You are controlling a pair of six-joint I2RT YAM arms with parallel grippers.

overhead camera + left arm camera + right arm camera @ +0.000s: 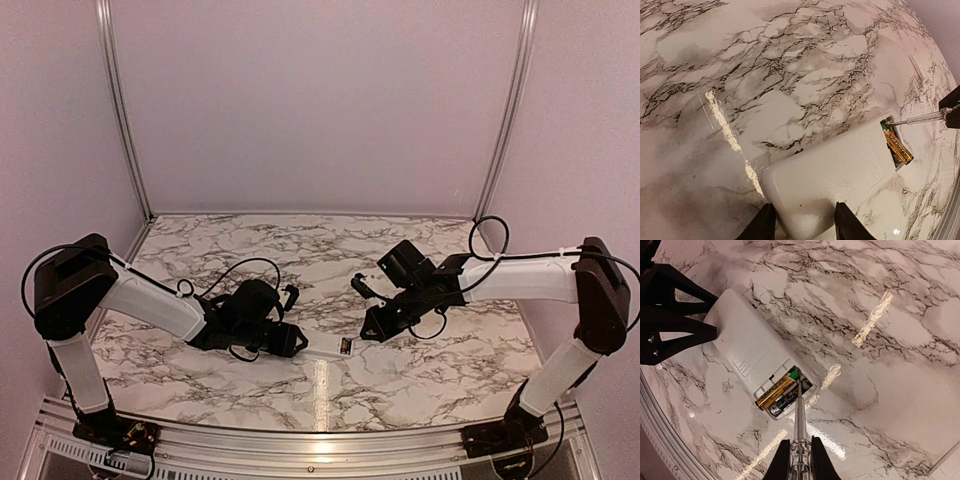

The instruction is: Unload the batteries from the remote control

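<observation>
The white remote control [747,342] lies back-up on the marble table, its battery bay open at one end. In the bay lie the orange-gold battery [776,390] and, beside it, the dark battery [790,400]. My left gripper [802,222] is shut on the remote's other end, one finger on each side. My right gripper [800,460] is shut on a thin grey rod with a clear handle [800,417], whose tip touches the gold battery's green end. In the top view the remote [335,347] lies between the left gripper [297,342] and the right gripper [372,325].
The table's metal front rail [320,445] runs some way in front of the remote. Walls with metal posts close the back and sides. Black cables hang off both arms. A pale flat piece [946,460] lies at the lower right edge of the right wrist view.
</observation>
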